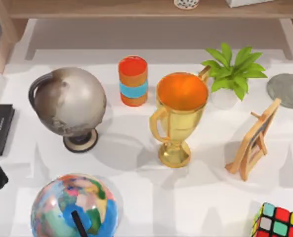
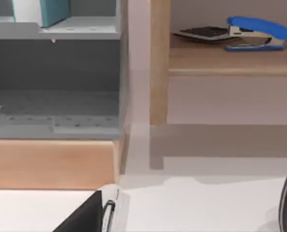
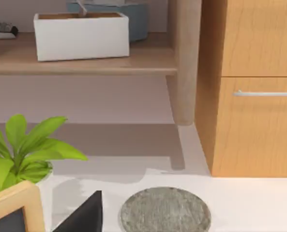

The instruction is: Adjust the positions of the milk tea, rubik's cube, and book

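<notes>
The left gripper [image 2: 87, 215] faces the grey shelf [image 2: 80, 31] holding the book [image 2: 49, 10] well ahead, the rubik's cube [image 1: 277, 222] waits on the table [image 1: 205, 197], probably the right gripper's [image 3: 85, 215] pick; I cannot tell either's opening.

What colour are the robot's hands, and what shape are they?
Black. A piece of the left gripper looks like a plain matte black wedge with a straight slanted edge, and the right gripper looks the same. I can't make out any cables, stickers or markings on them.
</notes>
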Robot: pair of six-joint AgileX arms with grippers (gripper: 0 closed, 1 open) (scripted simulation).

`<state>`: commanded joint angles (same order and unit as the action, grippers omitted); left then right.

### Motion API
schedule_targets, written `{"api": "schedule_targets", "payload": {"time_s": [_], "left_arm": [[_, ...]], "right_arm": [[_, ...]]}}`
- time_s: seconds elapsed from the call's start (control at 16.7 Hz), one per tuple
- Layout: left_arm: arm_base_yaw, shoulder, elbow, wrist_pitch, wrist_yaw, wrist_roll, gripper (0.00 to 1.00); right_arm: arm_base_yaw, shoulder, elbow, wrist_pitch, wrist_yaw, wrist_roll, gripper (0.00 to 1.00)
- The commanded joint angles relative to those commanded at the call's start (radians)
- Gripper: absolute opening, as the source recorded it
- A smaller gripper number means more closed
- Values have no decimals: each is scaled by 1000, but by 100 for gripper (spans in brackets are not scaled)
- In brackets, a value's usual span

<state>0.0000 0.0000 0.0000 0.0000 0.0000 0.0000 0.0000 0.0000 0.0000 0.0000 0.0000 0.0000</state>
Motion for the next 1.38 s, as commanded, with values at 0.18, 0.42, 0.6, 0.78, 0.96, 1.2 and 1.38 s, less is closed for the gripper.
{"api": "schedule_targets", "payload": {"time_s": [0.18,0.42,0.6,0.78,0.96,1.2,1.38], "left_arm": [[0,0,0,0,0,0,100],[0,0,0,0,0,0,100],[0,0,0,0,0,0,100],[0,0,0,0,0,0,100],[0,0,0,0,0,0,100],[0,0,0,0,0,0,100],[0,0,0,0,0,0,100]], "right_arm": [[5,10,10,5,4,0,100],[63,157,137,70,57,-1,100],[134,378,296,148,134,0,100],[216,673,485,240,227,2,100],[304,1005,688,338,327,4,100],[420,1435,951,466,452,6,100],[497,1705,1122,550,532,7,100]]}}
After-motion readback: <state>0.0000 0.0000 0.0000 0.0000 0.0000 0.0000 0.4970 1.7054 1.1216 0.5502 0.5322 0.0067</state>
